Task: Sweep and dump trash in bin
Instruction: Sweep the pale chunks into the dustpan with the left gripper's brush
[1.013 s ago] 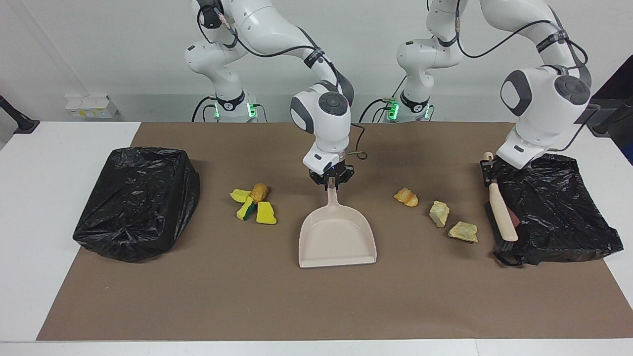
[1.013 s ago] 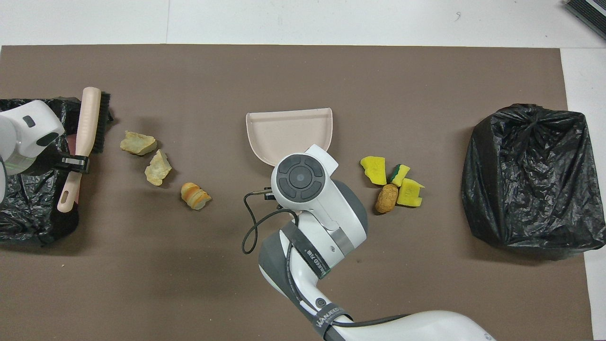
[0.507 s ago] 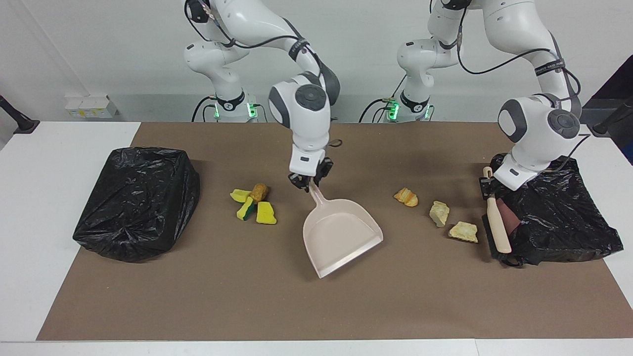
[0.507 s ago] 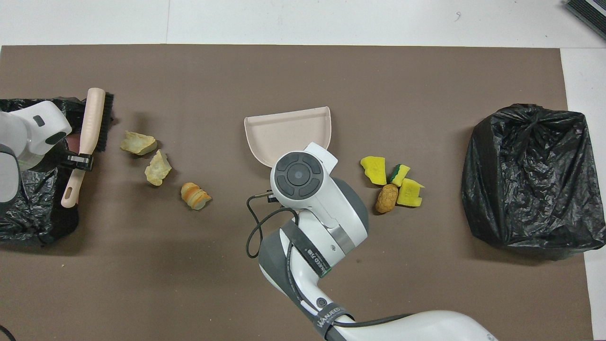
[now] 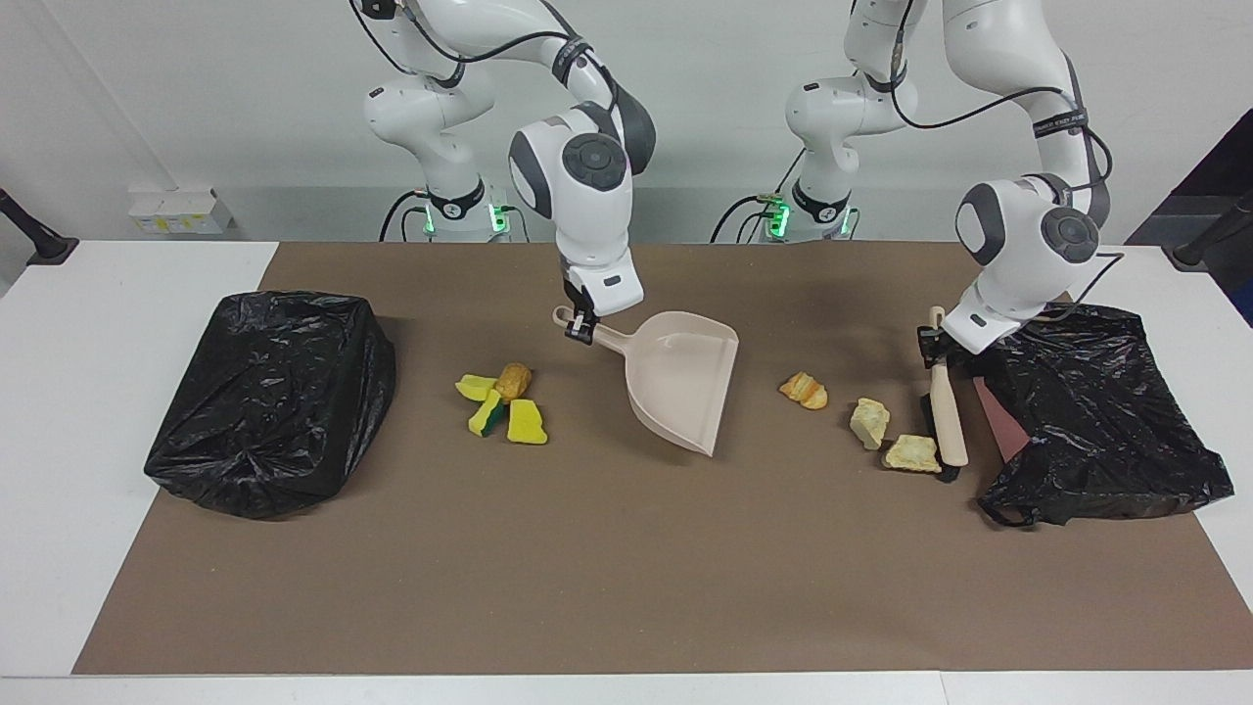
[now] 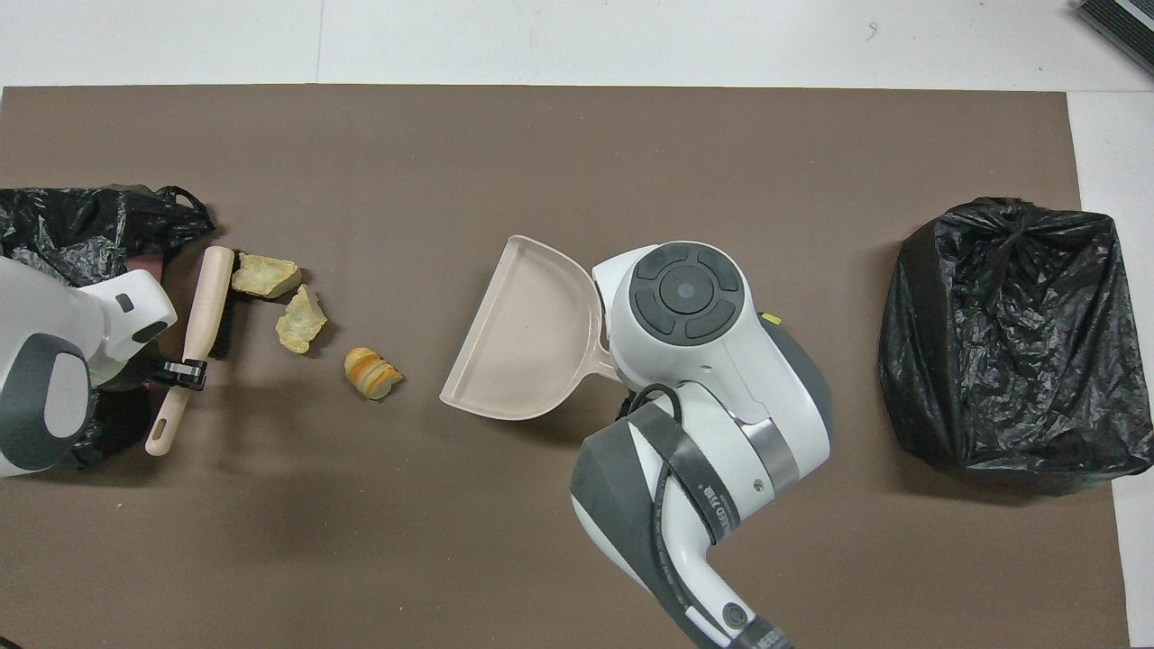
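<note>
Nearest us, our right gripper (image 5: 580,328) is clamped on the handle of the beige dustpan (image 5: 685,382), which hangs tilted over the mat (image 5: 587,587) between the two heaps of trash. The yellow sponge pieces and brown lump (image 5: 502,401) lie toward our right arm's end. Our left gripper (image 5: 935,343) is closed on the brush (image 5: 946,411), whose head touches the tan chunks (image 5: 866,421). The farthest chunk (image 6: 262,274) touches the brush. A black bag (image 5: 269,397) sits at each end.
</note>
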